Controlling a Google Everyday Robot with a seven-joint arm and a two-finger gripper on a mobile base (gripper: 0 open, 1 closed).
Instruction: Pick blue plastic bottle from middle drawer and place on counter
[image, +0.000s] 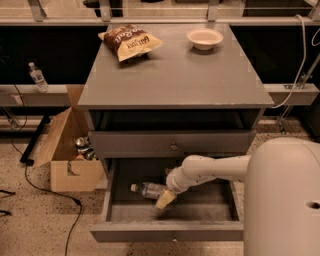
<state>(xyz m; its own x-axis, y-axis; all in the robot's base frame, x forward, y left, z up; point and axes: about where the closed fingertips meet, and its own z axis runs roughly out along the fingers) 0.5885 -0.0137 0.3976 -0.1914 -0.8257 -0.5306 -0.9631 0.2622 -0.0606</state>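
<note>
The blue plastic bottle (146, 190) lies on its side on the dark floor of the open middle drawer (165, 231), its white cap pointing left. My gripper (165, 199) is down inside the drawer at the bottle's right end, touching or just over it. My white arm (215, 169) reaches in from the right. The counter (175, 75) is the flat grey cabinet top above.
A chip bag (130, 42) and a white bowl (204, 37) sit at the back of the counter. A shut drawer with a round knob (173, 147) is just above the open one. A cardboard box (67, 150) with cans stands on the floor to the left.
</note>
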